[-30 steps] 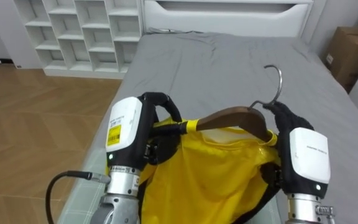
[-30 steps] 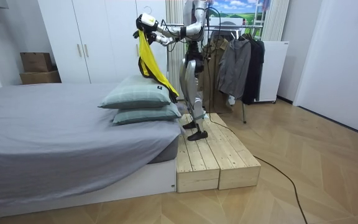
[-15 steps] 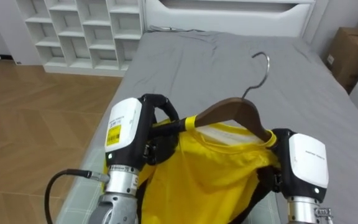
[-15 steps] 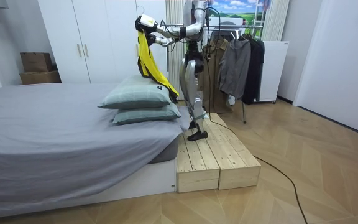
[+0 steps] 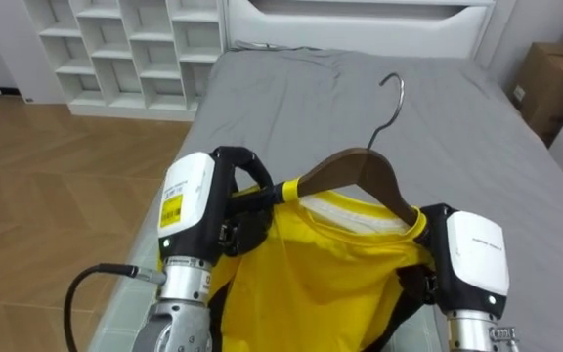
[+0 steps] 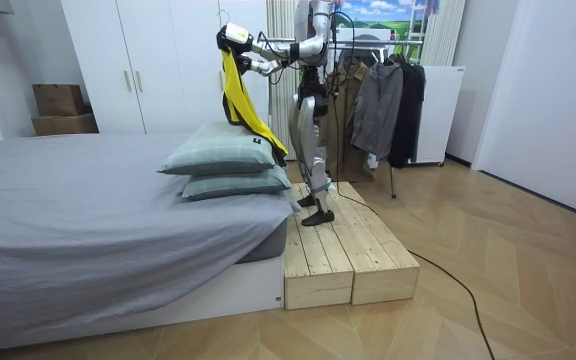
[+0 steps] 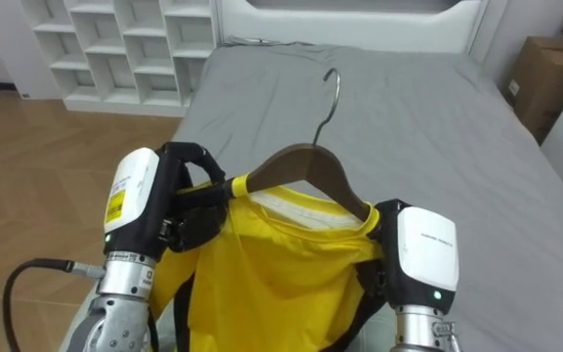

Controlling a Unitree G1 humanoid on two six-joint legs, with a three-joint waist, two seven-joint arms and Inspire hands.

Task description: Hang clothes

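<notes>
A yellow shirt point(image 5: 311, 279) with dark trim hangs on a brown wooden hanger point(image 5: 355, 168), whose metal hook point(image 5: 392, 93) stands up over the bed. My left hand point(image 5: 225, 205) is shut on the hanger's left end, where the yellow cloth wraps it. At the shirt's right shoulder my right hand point(image 5: 469, 262) has its dark fingers point(image 5: 413, 286) curled into the cloth. In the room view I stand on a wooden platform point(image 6: 343, 255) at the bed's foot, both hands raised, and the shirt point(image 6: 240, 100) dangles over the pillows.
The grey bed point(image 5: 360, 78) lies ahead, with white cube shelves point(image 5: 125, 44) at its left and a cardboard box point(image 5: 550, 83) at its right. Two pillows point(image 6: 223, 160) are stacked near me. A clothes rack with dark garments point(image 6: 378, 100) stands behind me.
My right hand left the hanger's neck, dropped to the shirt's right shoulder and curled its fingers there. The hook swung left and stands more upright. The left hand kept its hold.
</notes>
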